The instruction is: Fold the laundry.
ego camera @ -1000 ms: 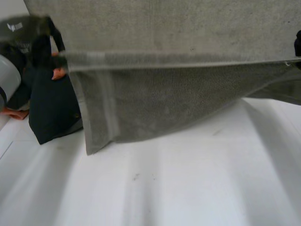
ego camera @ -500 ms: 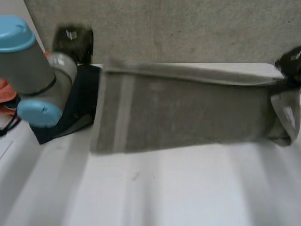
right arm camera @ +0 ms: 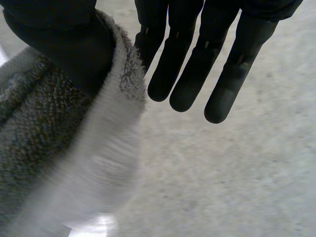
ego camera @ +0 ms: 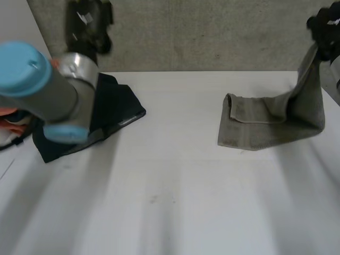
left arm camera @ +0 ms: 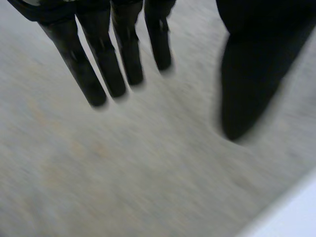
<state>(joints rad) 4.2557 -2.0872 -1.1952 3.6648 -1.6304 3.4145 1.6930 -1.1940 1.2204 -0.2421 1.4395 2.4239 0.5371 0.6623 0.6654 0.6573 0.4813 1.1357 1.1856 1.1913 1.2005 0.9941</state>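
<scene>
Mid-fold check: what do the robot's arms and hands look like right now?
The left arm is a thick grey cylinder with rounded light-blue caps. The left hand is black with a small white marking; its fingers are slim bars with rounded tips, the thumb broader. The right hand, by the grey terry towel, is the same black, with round-tipped fingers.

From my seat the light reads soft and even from overhead: the white table [ego camera: 175,212] is bright out to its far edge, the wall [ego camera: 212,32] behind is duller, and the grey towel [ego camera: 265,133] and dark garment [ego camera: 114,106] drop only faint, soft-edged shadows on their near sides.
</scene>
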